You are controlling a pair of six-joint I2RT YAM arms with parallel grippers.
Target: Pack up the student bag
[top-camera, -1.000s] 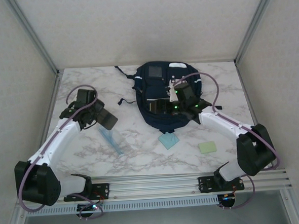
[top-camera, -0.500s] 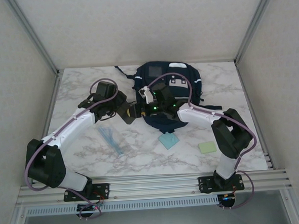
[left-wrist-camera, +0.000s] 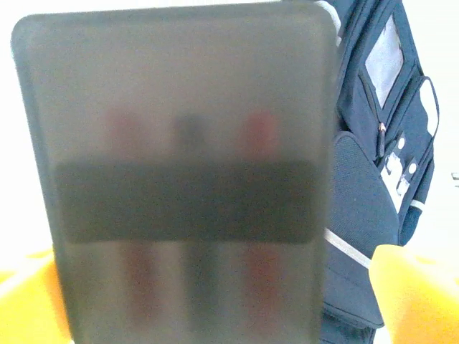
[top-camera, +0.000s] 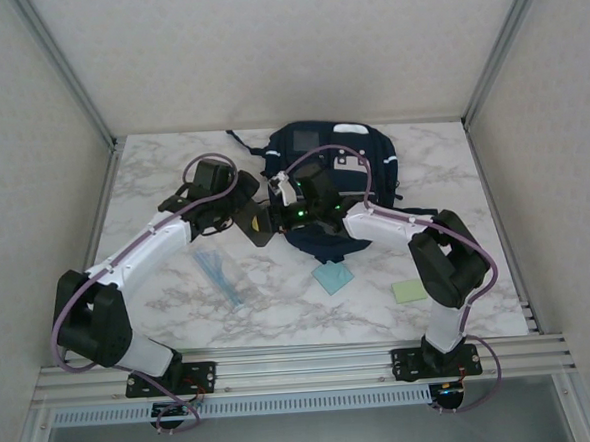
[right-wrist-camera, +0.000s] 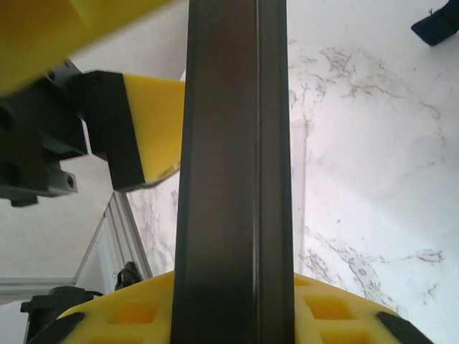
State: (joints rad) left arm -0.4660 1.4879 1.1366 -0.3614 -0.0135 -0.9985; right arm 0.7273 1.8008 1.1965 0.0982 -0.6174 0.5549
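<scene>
Right pincer (top-camera: 275, 215) clamped on dark pencil case (left-wrist-camera: 179, 186). Left pincer (top-camera: 236, 213) fully spread, still at case. Student bag (left-wrist-camera: 366, 193) just beyond pincers. Packing judged early: case, teal pad (top-camera: 332, 276), green pad (top-camera: 410, 290) outstanding.

I'm working in a robotics lab cell, not a home. I see bare white panel walls (top-camera: 285, 51) framed by aluminium posts (top-camera: 63, 70), a marble-look tabletop (top-camera: 280, 307), and black arm mounts (top-camera: 169, 377) bolted onto a slotted aluminium rail (top-camera: 304, 363).
</scene>
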